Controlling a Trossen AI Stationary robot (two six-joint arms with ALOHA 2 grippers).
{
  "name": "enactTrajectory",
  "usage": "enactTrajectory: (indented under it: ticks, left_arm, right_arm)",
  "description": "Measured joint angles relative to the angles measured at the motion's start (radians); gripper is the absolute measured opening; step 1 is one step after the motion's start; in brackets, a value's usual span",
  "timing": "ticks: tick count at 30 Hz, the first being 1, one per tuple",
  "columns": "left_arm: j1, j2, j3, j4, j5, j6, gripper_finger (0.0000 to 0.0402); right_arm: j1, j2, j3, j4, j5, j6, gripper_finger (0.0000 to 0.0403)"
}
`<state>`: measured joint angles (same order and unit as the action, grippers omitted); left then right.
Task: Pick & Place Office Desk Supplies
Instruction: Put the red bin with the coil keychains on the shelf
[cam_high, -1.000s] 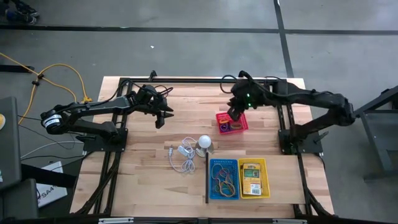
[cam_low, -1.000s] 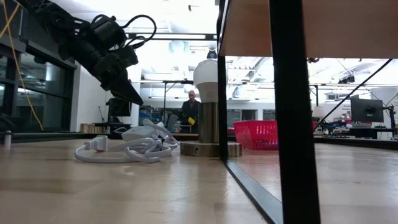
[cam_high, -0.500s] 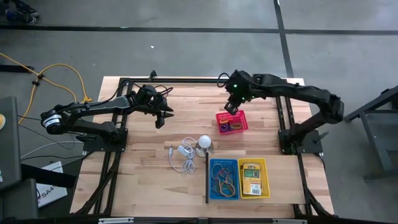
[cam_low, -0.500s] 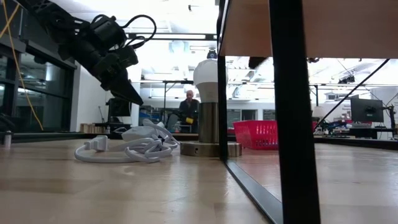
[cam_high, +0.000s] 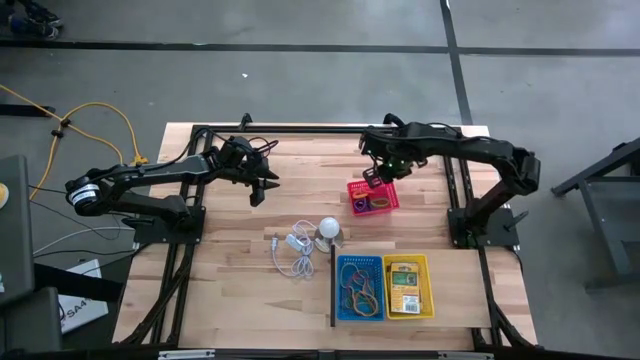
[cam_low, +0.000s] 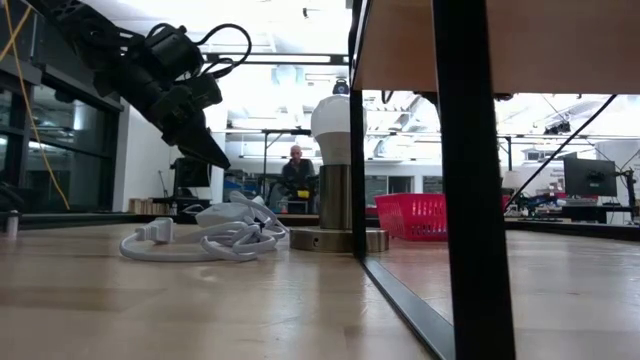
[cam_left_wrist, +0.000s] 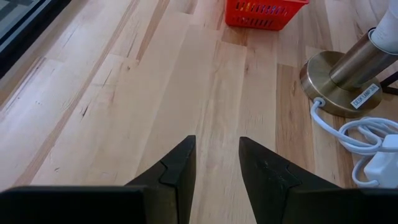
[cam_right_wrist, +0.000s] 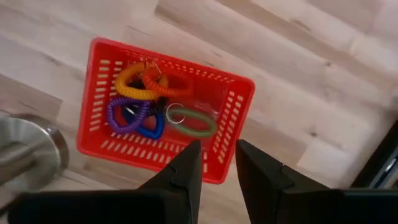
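Observation:
A red basket (cam_right_wrist: 236, 118) on the far right of the table holds several coiled rings (cam_right_wrist: 144, 99): yellow, orange, purple, blue and green. My right gripper (cam_right_wrist: 217, 163) hangs open above the basket, pointing down, with nothing between its fingers. A blue tray (cam_high: 340, 288) at the near edge holds rubber bands (cam_high: 358, 290). Next to it, a yellow tray (cam_high: 428, 290) holds a yellow-and-green packet (cam_high: 404, 284). My left gripper (cam_left_wrist: 216, 158) waits open above bare wood at the far left (cam_high: 262, 190), slanting down.
A white bulb lamp on a metal base (cam_high: 329, 232) stands mid-table with a coiled white cord (cam_high: 293, 255) beside it. A black frame (cam_high: 300, 130) runs around the table's edges. In the low view a person (cam_low: 296, 172) sits in the room beyond the table.
My right arm has swung and sunk toward the red basket. Its gripper has rolled and tipped until it points down over the basket. Its fingers keep the same gap. My left arm has kept still.

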<state>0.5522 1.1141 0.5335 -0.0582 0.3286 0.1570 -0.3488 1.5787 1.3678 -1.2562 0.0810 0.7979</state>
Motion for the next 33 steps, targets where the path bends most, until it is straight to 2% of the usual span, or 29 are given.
enactTrajectory:
  ticks: [8, 16, 22, 33]
  left_arm:
    - [0.000, 0.000, 0.000, 0.000, 0.000, 0.000, 0.0118]
    - [0.000, 0.000, 0.000, 0.000, 0.000, 0.000, 0.0118]
    - [0.000, 0.000, 0.000, 0.000, 0.000, 0.000, 0.0118]
    - [0.000, 0.000, 0.000, 0.000, 0.000, 0.000, 0.0118]
  right_arm:
    - [0.026, 0.000, -0.003, 0.005, -0.009, 0.160, 0.0087]
    - [0.043, 0.000, -0.090, 0.007, -0.041, 0.301, 0.0087]
    - [0.049, 0.000, -0.162, 0.056, -0.084, 0.358, 0.0087]
    - [0.050, 0.000, -0.220, 0.123, -0.085, 0.362, 0.0087]
